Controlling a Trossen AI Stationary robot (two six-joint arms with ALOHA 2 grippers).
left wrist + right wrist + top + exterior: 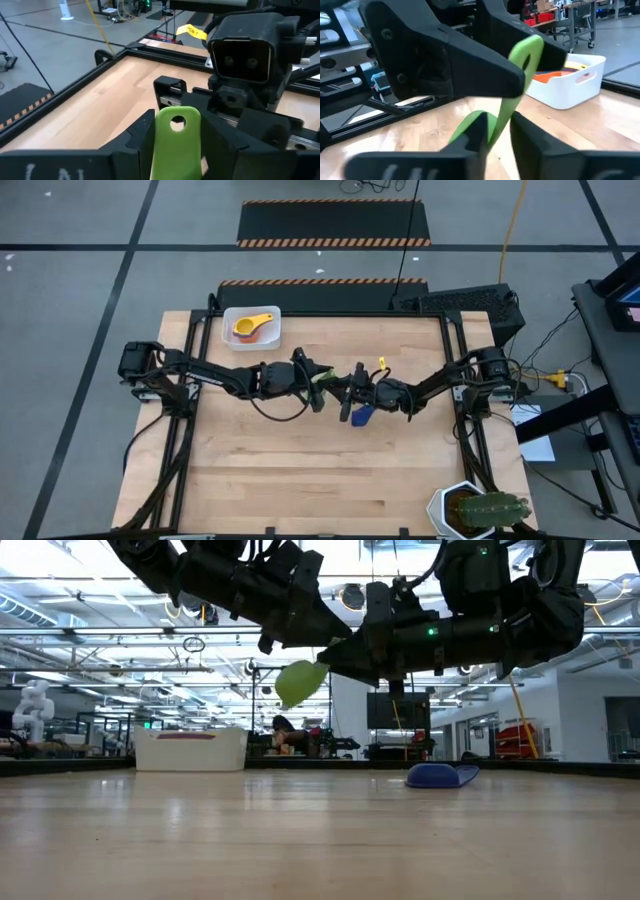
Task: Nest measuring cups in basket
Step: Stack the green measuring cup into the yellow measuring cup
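High view: table (300,470) fills the centre of the frame; the two arms meet near its middle. The left gripper (322,376) reaches in from the left, the right gripper (347,388) from the right, almost touching. A sliver of the green cup (318,377) shows between them. The blue cup (362,415) lies on the wood just below the right gripper. The basket (228,332) sits at the table's upper left corner, with the yellow cup (258,321) and orange cup (246,332) inside. A cactus pot (440,507) stands at the lower right corner.

Low view: green cup (298,682) hangs in the air at upper centre, under the dark arms. Blue cup (440,775) rests on the table right of centre. Basket (190,750) stands far left.

Left wrist view: left gripper (175,137) pinches the green cup's handle (176,140) at lower centre.

Right wrist view: right gripper (495,131) fingers press on the green cup (512,95); basket (570,85) sits at right.
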